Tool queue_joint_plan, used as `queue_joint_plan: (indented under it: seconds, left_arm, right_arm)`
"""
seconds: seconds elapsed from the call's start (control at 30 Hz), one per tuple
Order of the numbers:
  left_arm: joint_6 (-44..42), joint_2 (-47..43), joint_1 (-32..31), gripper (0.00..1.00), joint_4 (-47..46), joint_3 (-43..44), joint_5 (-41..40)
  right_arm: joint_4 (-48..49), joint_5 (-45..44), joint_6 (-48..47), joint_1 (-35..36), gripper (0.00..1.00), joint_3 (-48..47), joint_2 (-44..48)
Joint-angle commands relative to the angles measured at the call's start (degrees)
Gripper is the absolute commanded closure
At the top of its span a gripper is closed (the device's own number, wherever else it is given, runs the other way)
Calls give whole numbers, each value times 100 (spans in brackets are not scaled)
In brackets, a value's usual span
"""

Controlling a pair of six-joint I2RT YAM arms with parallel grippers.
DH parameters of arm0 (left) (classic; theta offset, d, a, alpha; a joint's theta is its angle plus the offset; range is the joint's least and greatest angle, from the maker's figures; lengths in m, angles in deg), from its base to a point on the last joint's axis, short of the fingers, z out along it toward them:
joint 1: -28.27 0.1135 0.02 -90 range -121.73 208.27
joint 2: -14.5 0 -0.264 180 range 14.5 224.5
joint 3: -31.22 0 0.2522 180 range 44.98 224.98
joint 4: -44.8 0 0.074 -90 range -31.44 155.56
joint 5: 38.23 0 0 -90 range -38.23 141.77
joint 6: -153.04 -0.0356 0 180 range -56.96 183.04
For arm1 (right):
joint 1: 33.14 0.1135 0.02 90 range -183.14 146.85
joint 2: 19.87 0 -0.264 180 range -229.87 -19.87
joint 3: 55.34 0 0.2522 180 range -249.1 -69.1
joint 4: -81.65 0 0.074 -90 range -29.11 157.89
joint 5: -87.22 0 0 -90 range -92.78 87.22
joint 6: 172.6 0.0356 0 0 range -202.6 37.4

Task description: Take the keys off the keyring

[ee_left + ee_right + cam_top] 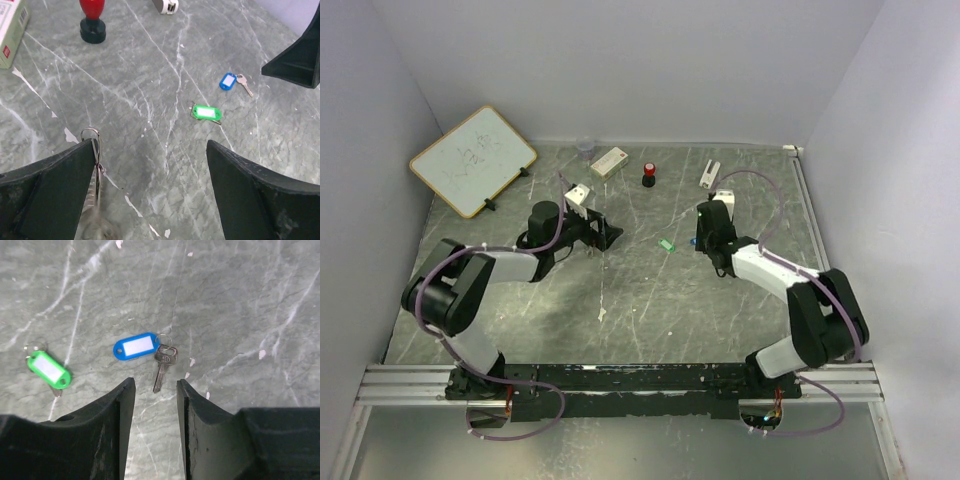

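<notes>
keyring [90,130]: a thin wire loop hanging from one of the left hand's fingers, above the counter [150,60]. In the left wrist view it sits right against the inner edge of the left hand's finger [55,195] on the left side of that view. Blurred silvery metal trails from it along that finger, too soft to make out.

green-tagged key [206,112]: lies flat on the bare counter, apart from the keyring, in the open stretch between the two hands. Its metal is mostly hidden under the green tag.

blue-tagged key [136,346]: lies flat just beyond the green one, on the right hand's side. The blue tag and a small silvery key fan out from a tiny loop of their own. The key's blade points toward the gap between the right hand's fingers.

left hand [150,145]: low over the counter with its fingers spread wide and nothing pinched between them. The wire loop hangs from the finger beside it.

right hand [155,383]: just above the blue-tagged key. Its fingers stand a narrow gap apart and grip nothing.

red-capped knob [93,20]: upright toward the far side of the counter, well apart from the keys.

carton [10,30]: near the knob, at the left edge of the left wrist view.

whiteboard [472,160]: propped at the far left corner.
</notes>
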Motion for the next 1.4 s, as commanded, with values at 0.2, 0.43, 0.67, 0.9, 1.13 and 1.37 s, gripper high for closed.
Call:
queue_joint_plan:
  seconds: [0.2,0.43,0.67,0.9,1.13,1.37]
  left_arm:
    - [-287,-562,27,0,254,-201,-419]
    - [-398,9,18,0,347,-134,-431]
    - [-659,652,10,0,1743,488,-1289]
    - [-516,275,-53,1,3649,1286,-1266]
    - [-792,-531,-78,1,4937,1878,-1202]
    - [-719,-943,-78,1,4884,1757,-596]
  right_arm:
    - [-458,-327,188,-28,59,188,1430]
    - [-338,-269,168,-28,59,308,1623]
    - [-316,-170,147,-28,59,297,1598]
    - [-315,-116,122,-30,59,282,1728]
    - [-324,-67,103,-28,60,323,1883]
    - [64,901,58,-20,76,478,2035]
